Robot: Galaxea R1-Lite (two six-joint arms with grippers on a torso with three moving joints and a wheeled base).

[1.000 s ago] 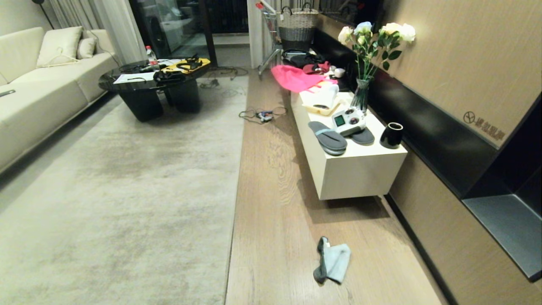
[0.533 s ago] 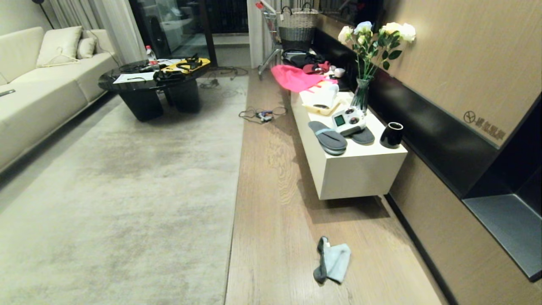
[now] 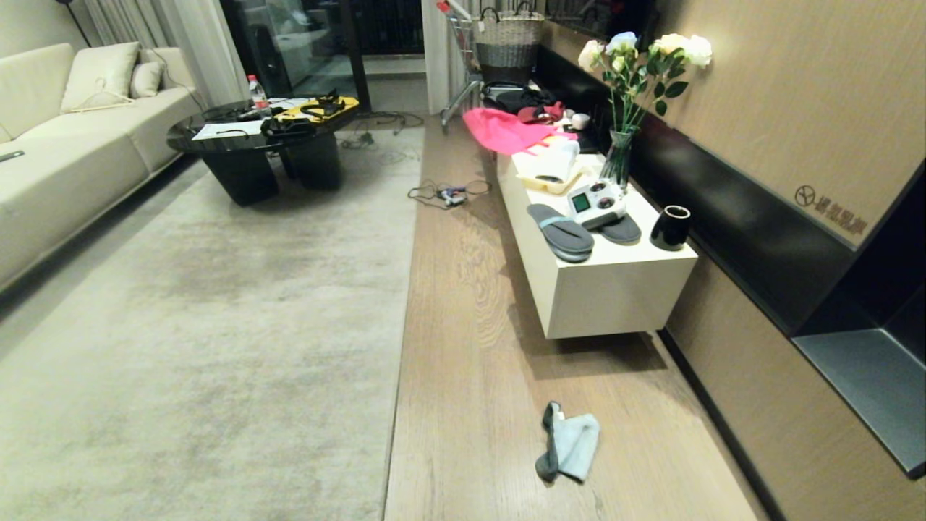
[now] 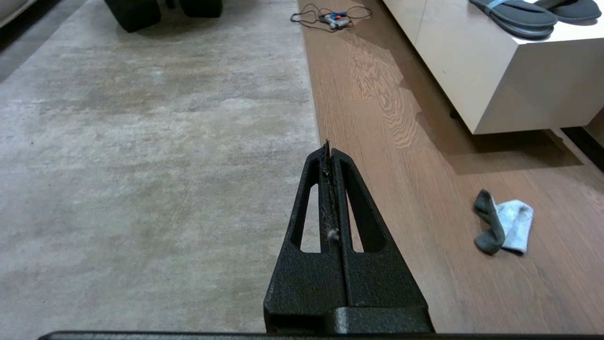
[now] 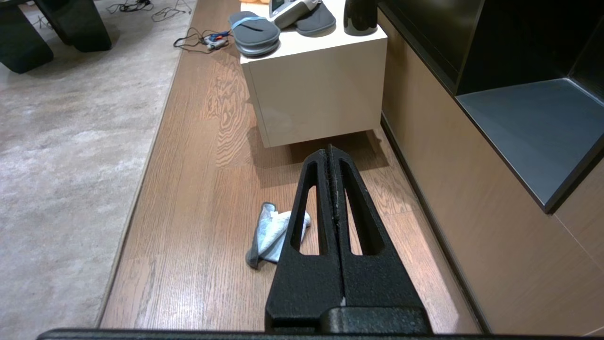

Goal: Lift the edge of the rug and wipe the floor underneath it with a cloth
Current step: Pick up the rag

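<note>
Down in the lower middle of the head frame, the cloth (image 3: 568, 443) is lying crumpled on the floor (image 3: 470, 304), dark grey side folded against the pale bluish side, well apart from the rug edge (image 3: 402, 304), which is running straight up the frame left of centre and lying flat. Neither arm is showing in the head frame. The left gripper (image 4: 329, 146) is hanging over the rug edge with its fingers pressed together on nothing, the cloth sitting at lower right of its frame. The right gripper (image 5: 329, 152) is hanging over the floor, likewise pressed together and empty, partly covering the cloth (image 5: 270, 233) at lower centre. A white cabinet (image 3: 615, 289) is sitting right of centre, carrying slippers (image 3: 561, 233)
</note>
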